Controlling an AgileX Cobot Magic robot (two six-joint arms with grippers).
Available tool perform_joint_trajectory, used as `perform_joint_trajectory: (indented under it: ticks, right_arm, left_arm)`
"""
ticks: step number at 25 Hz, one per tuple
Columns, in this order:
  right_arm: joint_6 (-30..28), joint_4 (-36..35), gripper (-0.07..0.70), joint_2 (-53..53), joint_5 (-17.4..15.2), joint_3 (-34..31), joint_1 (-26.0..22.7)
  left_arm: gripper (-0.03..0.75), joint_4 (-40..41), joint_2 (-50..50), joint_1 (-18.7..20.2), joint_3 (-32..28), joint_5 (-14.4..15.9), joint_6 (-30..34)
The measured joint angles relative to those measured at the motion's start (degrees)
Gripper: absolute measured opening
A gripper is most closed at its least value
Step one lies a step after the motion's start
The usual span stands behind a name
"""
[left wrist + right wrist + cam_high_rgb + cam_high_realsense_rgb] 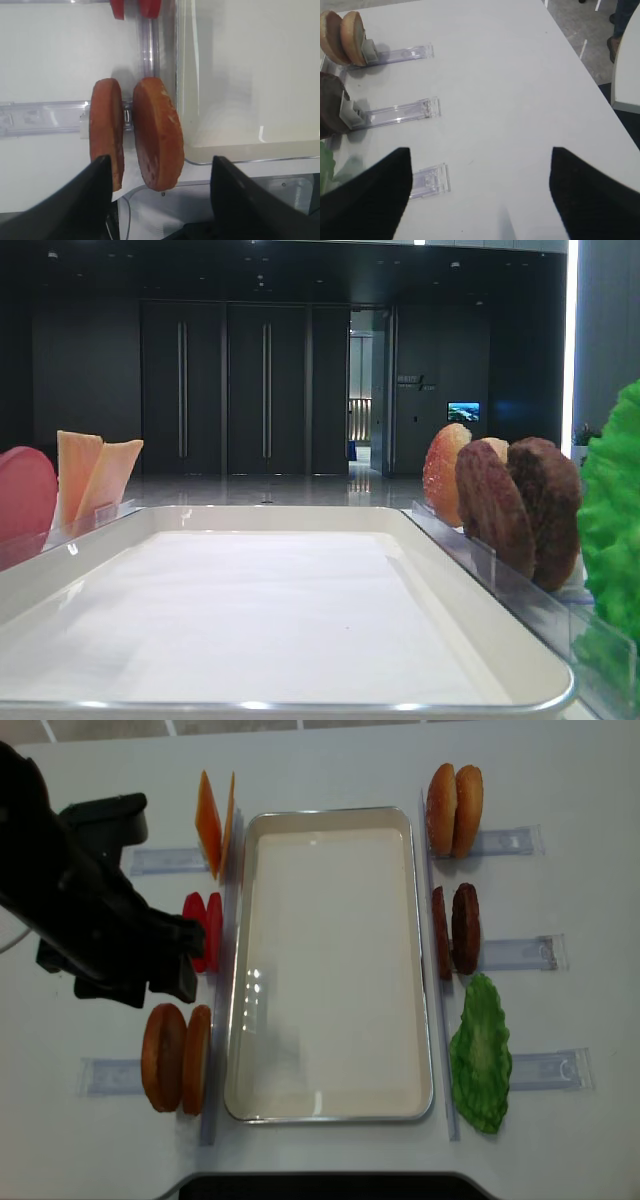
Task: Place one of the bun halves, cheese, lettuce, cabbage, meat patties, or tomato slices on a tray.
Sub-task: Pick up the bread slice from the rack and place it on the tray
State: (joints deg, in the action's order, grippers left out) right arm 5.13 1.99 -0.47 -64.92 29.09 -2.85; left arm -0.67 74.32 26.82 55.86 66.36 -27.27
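The white tray (330, 970) lies mid-table with a bare liner. Left of it, two bun halves (180, 1058) stand on edge in a clear holder. In the left wrist view my left gripper (160, 165) is open. Its dark fingers (95, 185) straddle the bun half (157, 135) nearest the tray without touching it. The other bun half (105, 130) stands partly behind the left finger. From above, the left arm (100, 920) covers part of the tomato slices (207, 930). My right gripper (480, 152) hangs open over bare table, holding nothing.
Cheese (215, 820) stands at the far left. On the right are two more bun halves (455, 795), meat patties (455, 930) and lettuce (480, 1055), each in clear holders (400, 112). No cabbage shows. The table edge (580, 65) runs right of the right gripper.
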Motion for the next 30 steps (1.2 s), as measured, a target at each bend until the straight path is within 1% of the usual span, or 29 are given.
perform_joint_trajectory:
  ticks: [3,10,15,20,24,27,28,30]
  right_arm:
    - [0.00,0.00,0.538,0.00,0.00,0.00,0.00]
    - [0.00,0.00,0.538,0.00,0.00,0.00,0.00]
    - [0.00,0.00,0.538,0.00,0.00,0.00,0.00]
    - [0.00,0.00,0.538,0.00,0.00,0.00,0.00]
    - [0.00,0.00,0.538,0.00,0.00,0.00,0.00]
    - [0.00,0.00,0.538,0.00,0.00,0.00,0.00]
    - [0.00,0.00,0.538,0.00,0.00,0.00,0.00]
    - [0.00,0.00,0.538,0.00,0.00,0.00,0.00]
  left_arm:
    - [0.471,0.29,2.40,1.33,0.00,-0.22,-0.12]
    - [0.471,-0.04,8.18,3.41,0.05,-2.71,-0.22]
    - [0.472,-0.39,11.29,5.05,0.11,-2.90,-0.22]
    - [0.472,-0.45,12.91,5.70,0.11,-2.90,-0.28]
    - [0.472,0.16,13.45,5.70,0.11,-1.56,-0.77]
    - [0.472,1.43,13.56,5.70,0.11,-0.04,-1.50]
    - [0.472,2.11,13.74,5.70,0.11,0.97,-1.74]
    - [0.472,2.32,13.87,5.70,0.11,1.39,-1.81]
